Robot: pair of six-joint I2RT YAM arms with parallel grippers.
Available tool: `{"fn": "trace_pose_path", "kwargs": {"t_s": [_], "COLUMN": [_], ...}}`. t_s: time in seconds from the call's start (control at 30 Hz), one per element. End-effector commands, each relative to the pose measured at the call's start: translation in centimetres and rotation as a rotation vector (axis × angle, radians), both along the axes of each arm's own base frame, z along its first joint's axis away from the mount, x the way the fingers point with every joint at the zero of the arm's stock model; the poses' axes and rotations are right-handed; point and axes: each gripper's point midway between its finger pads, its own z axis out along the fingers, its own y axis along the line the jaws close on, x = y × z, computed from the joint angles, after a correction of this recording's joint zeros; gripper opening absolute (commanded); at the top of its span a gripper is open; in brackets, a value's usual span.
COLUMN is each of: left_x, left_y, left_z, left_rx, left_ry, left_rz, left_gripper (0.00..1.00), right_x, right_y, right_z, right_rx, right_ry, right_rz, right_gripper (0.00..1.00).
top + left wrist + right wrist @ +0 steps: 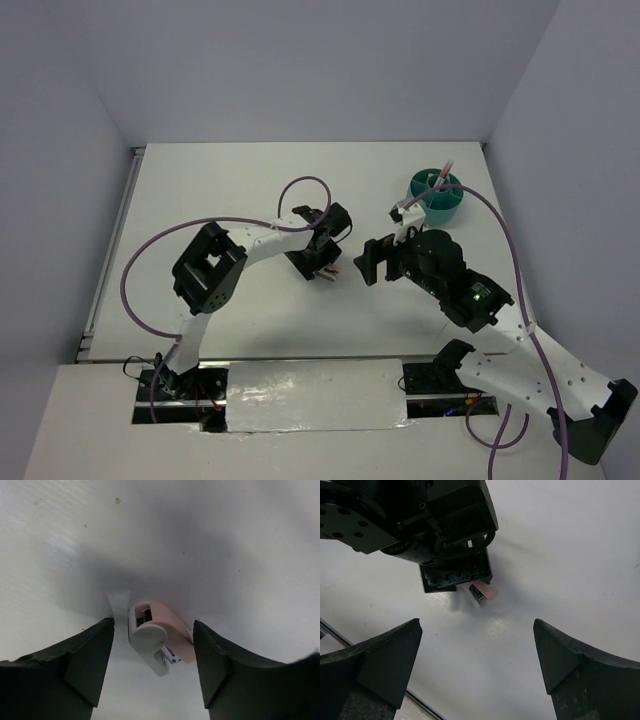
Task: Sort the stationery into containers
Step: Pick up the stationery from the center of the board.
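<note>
A matte white worktop point(220, 180) is boxed in by plain pale grey walls point(300, 60) at the far side and on both flanks. A metal rail point(105, 260) runs along its left edge. Just beyond the left fingers point(90, 665), a soft grey shadow point(165, 555) lies on the faintly ribbed surface under even, diffuse light.

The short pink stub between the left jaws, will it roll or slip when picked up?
The short pink stub looks like hard plastic, so probably stiff and light. Its pink body seems flat-sided, so rolling looks unlikely. The smooth rounded white end might slip in the jaws.
</note>
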Motion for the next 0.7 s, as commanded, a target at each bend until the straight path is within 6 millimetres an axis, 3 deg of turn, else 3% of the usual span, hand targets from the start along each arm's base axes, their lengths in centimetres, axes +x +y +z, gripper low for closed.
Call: {"fn": "trace_pose_path", "kwargs": {"t_s": [0.0, 0.1, 0.17, 0.23, 0.27, 0.4, 0.43, 0.47, 0.5, 0.53, 0.57, 0.6, 0.63, 0.67], "left_x": [-0.4, -0.7, -0.7, -0.8, -0.8, -1.1, -0.4, -0.8, -0.7, 0.4, -0.2, -0.4, -0.1, -0.8], "left_y": [-0.1, 0.3, 0.1, 0.3, 0.4, 1.0, 0.5, 0.8, 0.6, -0.7, -0.5, -0.6, -1.1, -0.9], "left_z": [-0.6, -1.0, -0.6, -0.1, 0.2, 3.4, 4.5, 4.5, 6.7, 8.6, 8.6, 10.8, 12.2, 13.4], "left_rx": [0.004, 0.007, -0.012, -0.009, -0.007, -0.023, -0.055, -0.057, -0.091, -0.153, -0.153, -0.181, -0.217, -0.23], "left_ry": [0.036, 0.037, 0.03, 0.016, 0.009, -0.09, -0.149, -0.168, -0.232, -0.33, -0.354, -0.412, -0.469, -0.505], "left_rz": [0.012, 0.021, 0.021, 0.014, 0.009, -0.015, -0.029, -0.054, -0.1, -0.133, -0.165, -0.195, -0.208, -0.226], "left_gripper": [0.73, 0.37, 0.3, 0.14, 0.0, 0.0, 0.0, 0.0, 0.0, 0.0, 0.0, 0.0, 0.0, 0.0], "right_x": [-0.2, -0.4, -0.5, -0.7, -0.8, -0.9, -0.9, -0.9, -1.3, -1.8, -2.2, -2.5, -2.5, -2.6], "right_y": [0.3, 0.3, 0.3, 0.6, 1.0, 1.8, 2.1, 2.3, 2.7, 3.6, 4.0, 4.1, 4.4, 4.5], "right_z": [1.1, 1.3, 1.4, 1.3, 1.5, -0.3, -0.2, -0.3, -1.1, 0.2, 0.4, -0.5, 0.9, 0.2], "right_rx": [0.036, 0.046, 0.053, 0.071, 0.091, 0.165, 0.185, 0.208, 0.222, 0.285, 0.323, 0.334, 0.385, 0.406], "right_ry": [-0.039, -0.049, -0.054, -0.048, -0.057, -0.022, -0.031, -0.025, -0.009, -0.046, -0.049, -0.036, -0.086, -0.069], "right_rz": [0.022, 0.027, 0.03, 0.046, 0.061, 0.061, 0.067, 0.068, 0.092, 0.149, 0.171, 0.181, 0.199, 0.193], "right_gripper": [1.0, 1.0, 1.0, 1.0, 1.0, 1.0, 1.0, 1.0, 1.0, 1.0, 1.0, 1.0, 1.0, 1.0]}}
